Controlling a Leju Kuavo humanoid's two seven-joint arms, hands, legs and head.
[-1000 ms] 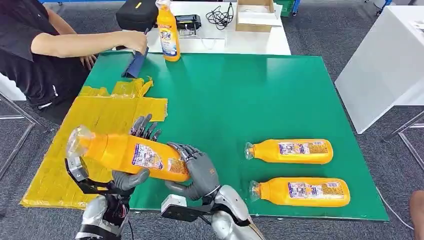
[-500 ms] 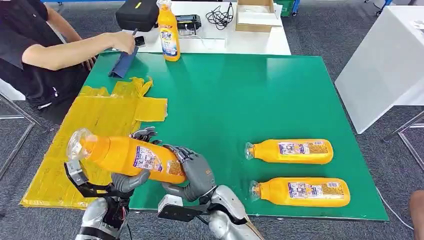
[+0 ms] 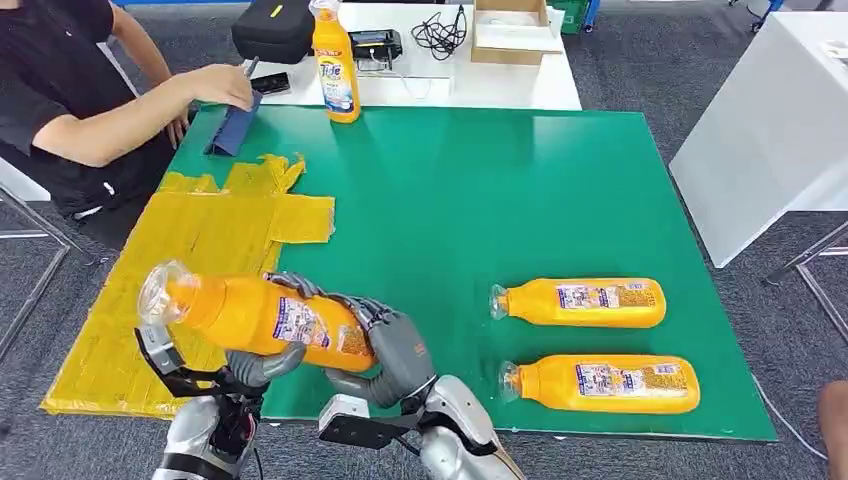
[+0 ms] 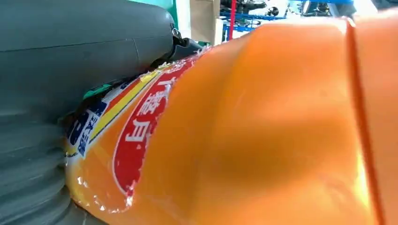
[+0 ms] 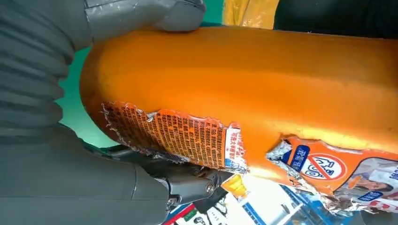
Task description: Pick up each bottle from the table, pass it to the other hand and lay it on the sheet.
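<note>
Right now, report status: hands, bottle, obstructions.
Both hands on the held bottle: left hand under its middle, right hand around its base. Bottle tilted above the yellow sheet's near edge. Two bottles lying on the green table. Nothing blocking the sheet.

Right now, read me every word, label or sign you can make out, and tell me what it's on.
"月": white character on the red label patch of the held bottle; the character beside it is unclear.
Red circle-with-slash sign, no words: on the held bottle's torn label.
Fine print beside that sign: too small to read.
Upright bottle: blue brand word, too blurred.
Two lying bottles: labels too small.
</note>
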